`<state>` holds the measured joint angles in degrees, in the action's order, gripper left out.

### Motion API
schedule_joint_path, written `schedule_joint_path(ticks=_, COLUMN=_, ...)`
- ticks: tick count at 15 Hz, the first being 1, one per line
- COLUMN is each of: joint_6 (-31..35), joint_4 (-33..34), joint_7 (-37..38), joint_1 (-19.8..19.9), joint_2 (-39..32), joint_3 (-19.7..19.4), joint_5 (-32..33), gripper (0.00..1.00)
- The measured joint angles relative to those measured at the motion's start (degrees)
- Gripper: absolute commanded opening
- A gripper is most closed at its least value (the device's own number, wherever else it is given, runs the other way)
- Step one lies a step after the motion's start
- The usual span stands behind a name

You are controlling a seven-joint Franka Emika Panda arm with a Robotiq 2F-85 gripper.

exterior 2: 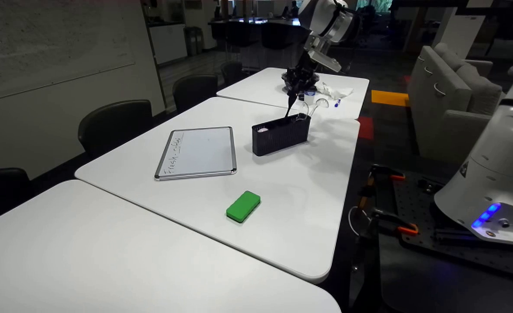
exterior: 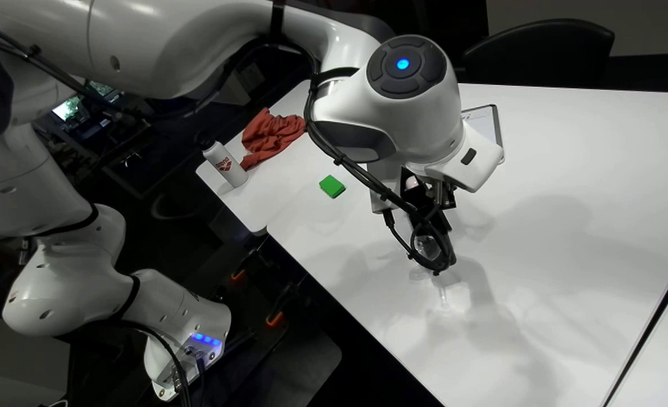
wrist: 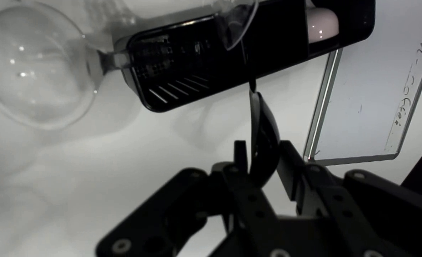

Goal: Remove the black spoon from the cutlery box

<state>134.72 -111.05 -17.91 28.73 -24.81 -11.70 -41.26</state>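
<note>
I am closing the gripper [wrist: 263,148] on the bowl of the black spoon [wrist: 268,126], whose handle runs down into the black cutlery box [exterior 2: 281,138]. My wrist view shows a rounded pink piece [wrist: 323,25] in its end compartment. On the white table [exterior 2: 289,243], a green eraser [exterior 2: 243,206] lies near a framed whiteboard [exterior 2: 202,150].

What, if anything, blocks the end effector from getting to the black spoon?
Nothing visible. In the wrist view, the bowl of the black spoon shows between the fingers of the end effector. A clear utensil sticks out past one end of the box, off to the side.
</note>
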Motion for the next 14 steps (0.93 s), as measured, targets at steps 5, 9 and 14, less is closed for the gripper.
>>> schedule_joint_path(ticks=5, joint_6=-0.1, joint_4=0.3, joint_7=0.0, joint_1=-0.3, joint_2=1.2, joint_3=0.8, joint_5=-0.1, gripper=0.01)
schedule_joint_path(ticks=9, joint_6=-0.5, joint_4=-1.1, joint_7=0.2, joint_1=-0.9, joint_2=5.0, joint_3=0.6, joint_5=0.2, gripper=0.02)
schedule_joint_path(ticks=14, joint_6=-1.7, joint_4=-3.8, joint_7=3.9, joint_1=-2.5, joint_2=14.4, joint_3=-1.7, joint_5=3.6, gripper=0.02)
